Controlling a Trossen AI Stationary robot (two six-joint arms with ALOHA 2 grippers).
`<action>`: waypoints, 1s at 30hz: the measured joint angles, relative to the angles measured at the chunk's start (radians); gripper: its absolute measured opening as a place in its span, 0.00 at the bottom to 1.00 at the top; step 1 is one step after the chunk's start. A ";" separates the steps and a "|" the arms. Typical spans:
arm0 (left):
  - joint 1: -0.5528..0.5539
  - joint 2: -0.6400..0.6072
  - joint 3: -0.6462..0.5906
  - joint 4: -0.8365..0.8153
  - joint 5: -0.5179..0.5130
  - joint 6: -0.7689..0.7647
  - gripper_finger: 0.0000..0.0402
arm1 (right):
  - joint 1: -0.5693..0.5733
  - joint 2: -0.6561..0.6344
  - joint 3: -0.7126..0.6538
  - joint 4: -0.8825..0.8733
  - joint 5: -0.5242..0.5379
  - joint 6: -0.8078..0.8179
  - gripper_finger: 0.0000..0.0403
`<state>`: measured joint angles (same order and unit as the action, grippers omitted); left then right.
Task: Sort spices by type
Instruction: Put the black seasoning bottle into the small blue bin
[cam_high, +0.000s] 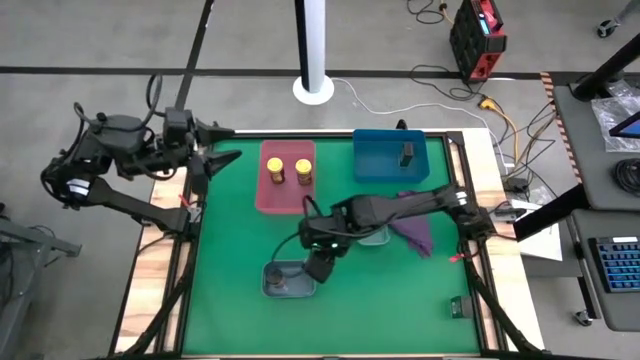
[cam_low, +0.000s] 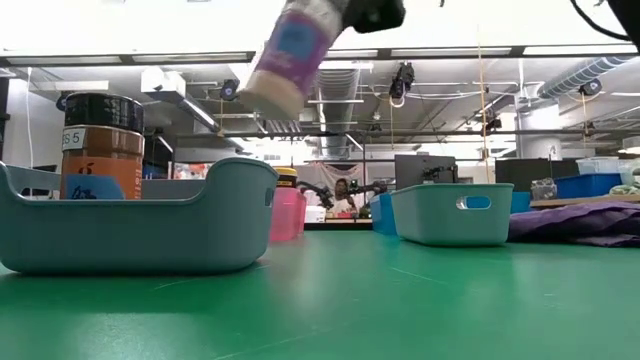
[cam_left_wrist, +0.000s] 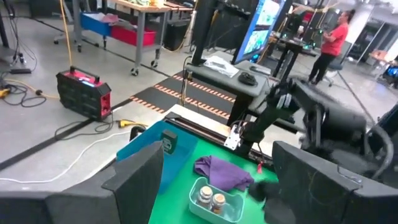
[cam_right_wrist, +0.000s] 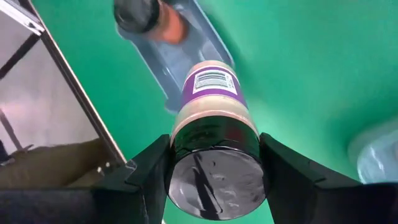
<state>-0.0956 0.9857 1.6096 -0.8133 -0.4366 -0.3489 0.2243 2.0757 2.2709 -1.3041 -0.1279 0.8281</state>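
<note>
My right gripper (cam_high: 320, 264) hangs over the near grey tray (cam_high: 270, 287), shut on a round dark-lidded jar (cam_low: 290, 52) with a purple label. A second round dark-lidded jar (cam_low: 100, 145) stands upright in that tray. Two yellow-lidded jars (cam_high: 289, 171) stand in the pink tray (cam_high: 283, 198). A slim dark rectangular jar (cam_high: 407, 153) stands in the blue tray (cam_high: 380, 165). Two tiny jars (cam_left_wrist: 211, 199) sit in a second grey tray (cam_left_wrist: 198, 208). My left gripper (cam_high: 225, 160) waits open at the table's far left corner. My right gripper pinches the jar between its two fingers (cam_right_wrist: 155, 165), one on each side of the dark lid (cam_right_wrist: 214, 177). The jar is lifted clear and tilted. Its tan base (cam_low: 268, 98) points away from the fingers, down toward the near grey tray.
A crumpled purple cloth (cam_high: 415, 230) lies right of the second grey tray (cam_low: 455, 212), under my right arm. A small dark object lies on the near right side of the table (cam_high: 400, 300). A metal frame (cam_high: 185, 270) borders the table. People stand in the room beyond.
</note>
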 joint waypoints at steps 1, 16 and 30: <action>0.000 -0.005 0.000 0.001 0.000 -0.006 0.70 | -0.001 0.023 0.028 0.001 0.001 -0.015 0.49; -0.002 -0.030 0.000 -0.005 0.000 -0.045 0.70 | 0.005 0.086 0.072 0.086 0.105 -0.093 0.49; -0.123 0.008 -0.032 -0.095 0.044 -0.087 0.70 | 0.041 0.025 0.074 -0.064 0.238 -0.116 0.49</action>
<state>-0.2186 0.9936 1.5773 -0.9084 -0.3929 -0.4355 0.2649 2.1009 2.3447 -1.3678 0.1096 0.7117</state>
